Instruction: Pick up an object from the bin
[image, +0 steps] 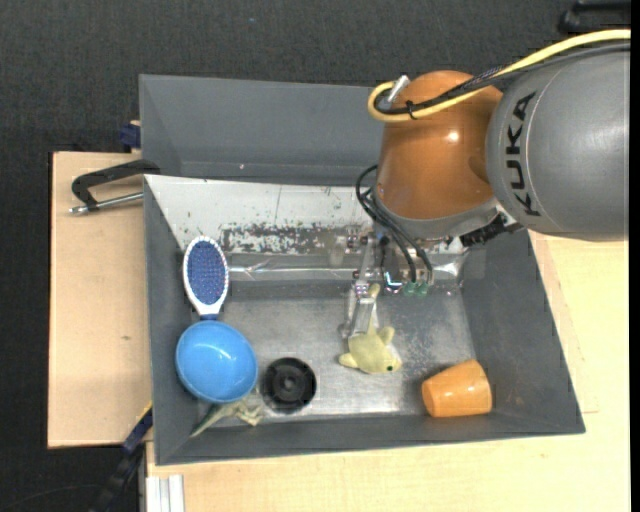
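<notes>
Gripper hangs low in the middle of the bin, right at the top edge of a small yellow toy. It looks like it touches the toy, but I cannot tell if the gripper is spread or pressed together, and I cannot see the toy held in it. The toy lies flat on the bin floor, a bit right of the middle, and I think it is the thing to pick. What could go wrong? The toy looks soft and lumpy, so it may slip out if the grip lands on its edge and not across its body. The gripper is at the toy's top side, not over its middle, so a squeeze there may only nip a corner, and the toy could drop when lifted. It may also get pushed along the smooth metal floor. Nothing stands in the way close by. An orange cup lies near, to the lower right. A black round thing sits to the left, then a blue bowl, a blue brush above that, and a pale green bit in the lower left corner, all well apart from the toy.
</notes>
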